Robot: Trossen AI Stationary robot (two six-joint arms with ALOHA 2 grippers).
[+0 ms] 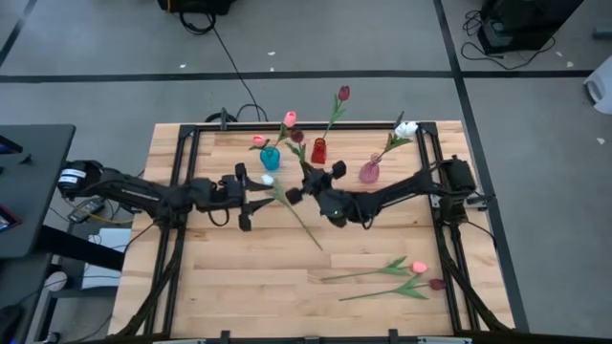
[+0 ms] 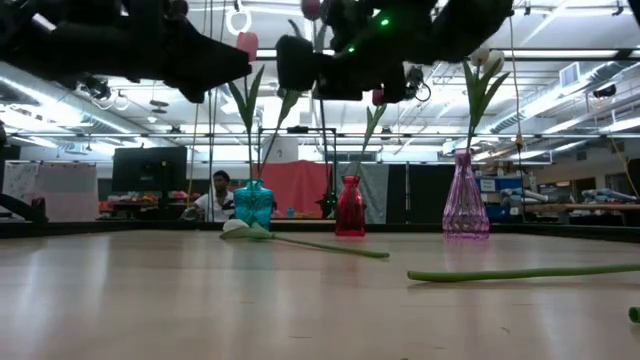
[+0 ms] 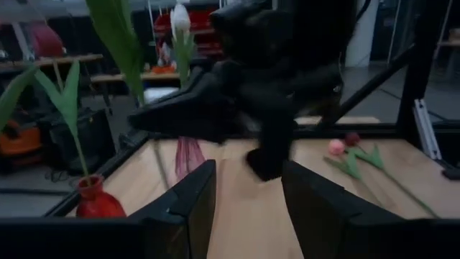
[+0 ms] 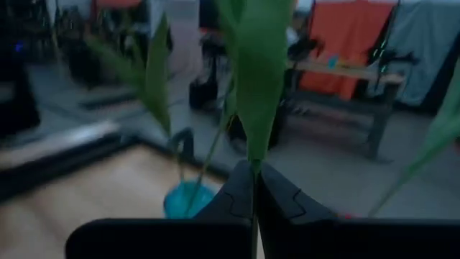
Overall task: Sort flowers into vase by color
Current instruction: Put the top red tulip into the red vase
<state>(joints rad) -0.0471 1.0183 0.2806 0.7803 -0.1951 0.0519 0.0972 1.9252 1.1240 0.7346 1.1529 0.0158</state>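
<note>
Two grippers hung mid-table: the right gripper (image 4: 254, 188) pinched a green stem (image 4: 253, 122), apparently a dark red tulip's, to the right of the teal vase (image 4: 188, 198); the left gripper (image 3: 248, 194) gaped empty.

Right end effector (image 4: 255, 194) pinches a green stem; its head is cut off by the right wrist view's upper edge, colour unknown. Teal vase (image 4: 188, 199) behind is blurred and half hidden by the fingers. Low view: both arms cropped at the upper edge, a tulip at the far right edge (image 2: 635, 314) barely shows. Pink vase (image 3: 188, 155) is partly hidden behind the left end effector's finger.
</note>
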